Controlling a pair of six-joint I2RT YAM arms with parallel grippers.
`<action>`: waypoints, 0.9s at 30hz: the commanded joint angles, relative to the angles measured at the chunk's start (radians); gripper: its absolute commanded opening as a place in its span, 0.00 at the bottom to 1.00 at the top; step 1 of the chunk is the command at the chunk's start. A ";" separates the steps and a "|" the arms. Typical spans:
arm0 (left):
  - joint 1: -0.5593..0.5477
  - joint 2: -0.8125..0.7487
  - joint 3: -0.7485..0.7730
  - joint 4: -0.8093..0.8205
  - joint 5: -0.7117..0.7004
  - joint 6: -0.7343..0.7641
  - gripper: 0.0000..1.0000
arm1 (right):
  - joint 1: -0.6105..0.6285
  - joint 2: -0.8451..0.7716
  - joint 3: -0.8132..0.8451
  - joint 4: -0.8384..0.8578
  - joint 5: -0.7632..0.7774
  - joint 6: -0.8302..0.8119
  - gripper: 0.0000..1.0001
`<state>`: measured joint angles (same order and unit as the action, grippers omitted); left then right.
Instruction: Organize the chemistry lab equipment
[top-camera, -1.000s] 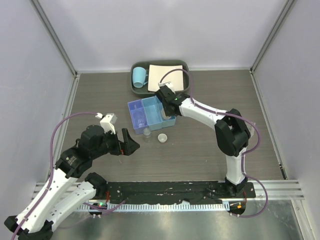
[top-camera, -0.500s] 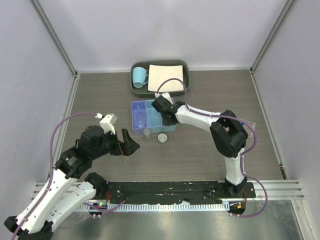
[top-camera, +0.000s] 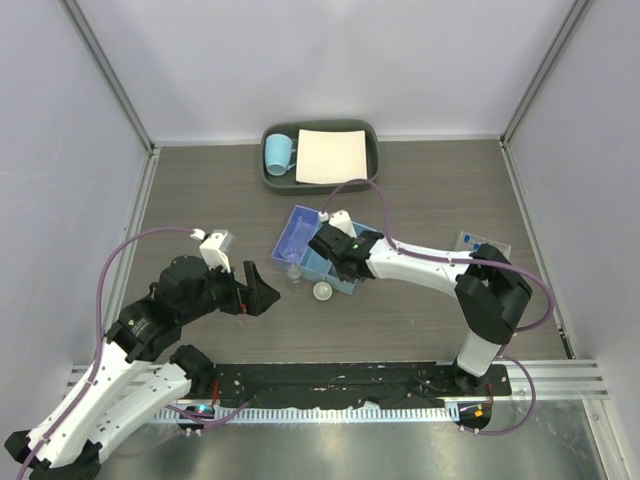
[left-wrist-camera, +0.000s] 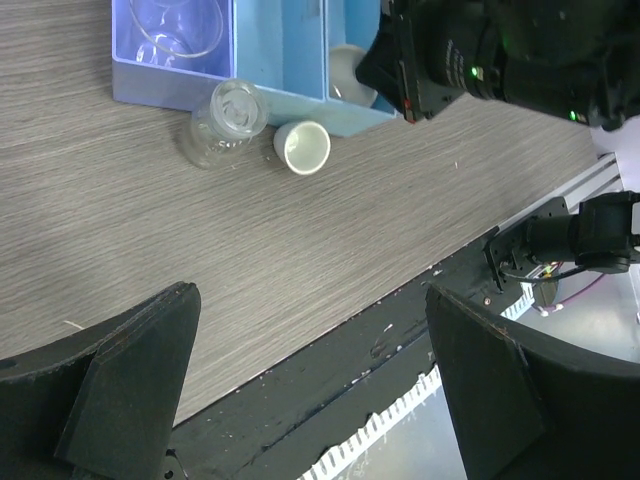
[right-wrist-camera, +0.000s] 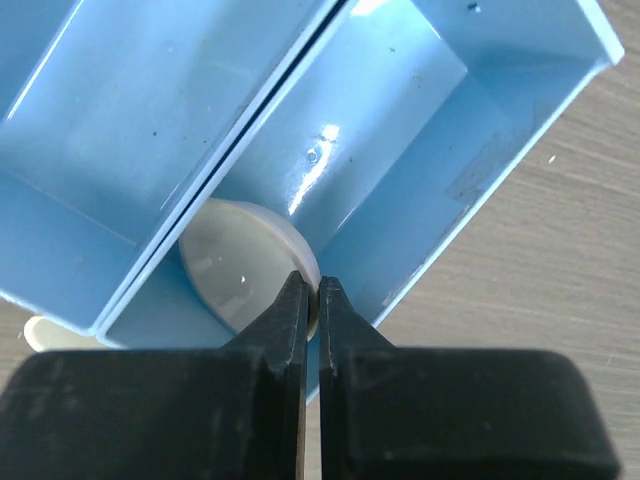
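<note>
The blue three-compartment box (top-camera: 300, 235) lies skewed at mid-table. My right gripper (top-camera: 345, 262) is down in its end compartment (right-wrist-camera: 480, 150), shut on the rim of a white round dish (right-wrist-camera: 235, 275) that leans on the divider. A second white dish (top-camera: 322, 291) lies on its side on the wood by the box (left-wrist-camera: 270, 50), next to the small clear bottle (left-wrist-camera: 222, 125). My left gripper (top-camera: 255, 288) hangs open and empty to the left of them, near the front rail. A clear tube rack (top-camera: 482, 242) shows beside the right arm.
A dark grey tray (top-camera: 372, 150) at the back holds a light-blue mug (top-camera: 278, 153) and a white sheet (top-camera: 330, 155). A black rail (left-wrist-camera: 400, 330) runs along the near table edge. Grey walls close in the sides and back.
The right gripper has pulled nearer and to the right, still shut. The blue box has swung round and slid nearer with it, nudging the loose dish and bottle. The left arm is almost unmoved.
</note>
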<state>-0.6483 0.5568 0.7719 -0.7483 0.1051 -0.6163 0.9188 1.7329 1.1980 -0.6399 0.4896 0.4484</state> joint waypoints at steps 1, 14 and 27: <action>-0.005 -0.005 0.003 0.035 -0.013 0.007 1.00 | 0.064 -0.068 -0.021 0.002 0.009 0.102 0.01; -0.020 -0.008 0.006 0.027 -0.035 0.004 1.00 | 0.037 0.076 0.069 -0.024 -0.029 -0.114 0.01; -0.025 -0.001 0.006 0.027 -0.031 0.004 1.00 | 0.031 0.149 0.146 -0.087 -0.020 -0.192 0.33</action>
<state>-0.6685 0.5568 0.7719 -0.7506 0.0788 -0.6170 0.9516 1.8603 1.3087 -0.6975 0.4561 0.2817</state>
